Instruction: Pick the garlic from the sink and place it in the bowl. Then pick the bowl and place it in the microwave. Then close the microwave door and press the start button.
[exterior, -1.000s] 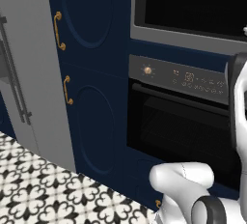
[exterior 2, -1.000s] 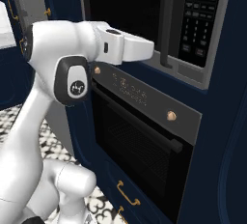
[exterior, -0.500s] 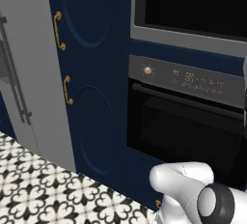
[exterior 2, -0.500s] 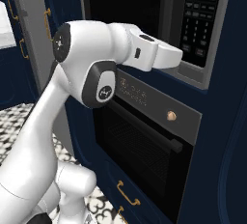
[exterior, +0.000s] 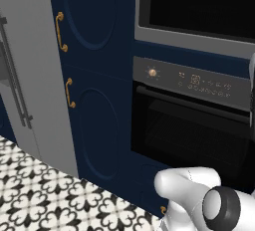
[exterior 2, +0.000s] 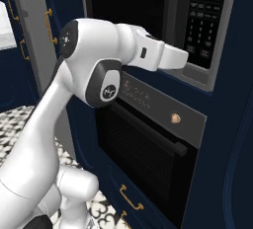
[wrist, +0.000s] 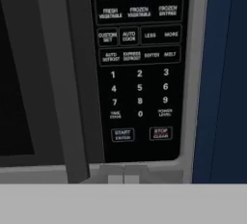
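The arm is reaching toward the microwave [exterior 2: 148,20], its gripper [wrist: 123,177] sitting with fingers pressed together and holding nothing, just below the keypad [wrist: 137,63]. The start button [wrist: 122,134] is showing just above the fingertips. The microwave door [exterior: 199,11] is standing closed above the black oven [exterior: 191,125].

Navy cabinet doors [exterior: 92,51] with oval panels and brass handles [exterior: 60,31] fill the middle of the left base view. At far left stands a grey refrigerator [exterior: 27,75] with long dark bar handles. Below, at lower left, the floor [exterior: 45,200] is black-and-white patterned tile. A black built-in oven [exterior: 191,120] sits at right, with a brass knob [exterior: 153,72] and a lit display.
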Motion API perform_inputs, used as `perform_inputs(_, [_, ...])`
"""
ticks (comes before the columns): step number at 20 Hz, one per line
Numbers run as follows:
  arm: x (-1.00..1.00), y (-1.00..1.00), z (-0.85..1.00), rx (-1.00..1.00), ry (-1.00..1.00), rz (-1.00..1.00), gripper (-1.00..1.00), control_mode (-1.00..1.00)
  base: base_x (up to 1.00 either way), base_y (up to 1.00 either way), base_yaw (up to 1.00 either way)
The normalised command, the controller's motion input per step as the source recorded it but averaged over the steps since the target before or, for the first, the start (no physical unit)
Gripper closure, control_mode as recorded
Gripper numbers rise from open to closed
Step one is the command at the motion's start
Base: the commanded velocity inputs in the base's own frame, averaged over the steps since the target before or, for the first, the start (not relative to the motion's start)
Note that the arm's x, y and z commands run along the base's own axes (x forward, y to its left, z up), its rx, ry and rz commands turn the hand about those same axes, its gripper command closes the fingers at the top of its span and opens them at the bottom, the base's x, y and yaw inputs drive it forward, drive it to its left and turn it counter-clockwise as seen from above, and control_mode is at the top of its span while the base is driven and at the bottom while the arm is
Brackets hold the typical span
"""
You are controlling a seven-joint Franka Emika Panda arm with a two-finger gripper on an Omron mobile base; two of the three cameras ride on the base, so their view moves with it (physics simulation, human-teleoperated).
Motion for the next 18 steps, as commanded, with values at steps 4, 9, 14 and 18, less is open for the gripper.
perform_inputs(4, [0.02,-0.26,-0.02,0.0,0.0,0.03,1.0,-1.0,0.0,0.0,0.0])
perform_inputs(9, [0.21,-0.21,-0.13,0.0,0.0,0.04,1.0,-1.0,0.0,0.0,0.0])
perform_inputs(14, [0.2,-0.23,-0.09,0.0,0.0,0.04,1.0,-1.0,0.0,0.0,0.0])
perform_inputs(18, [0.15,-0.18,-0.05,0.0,0.0,0.03,1.0,-1.0,0.0,0.0,0.0])
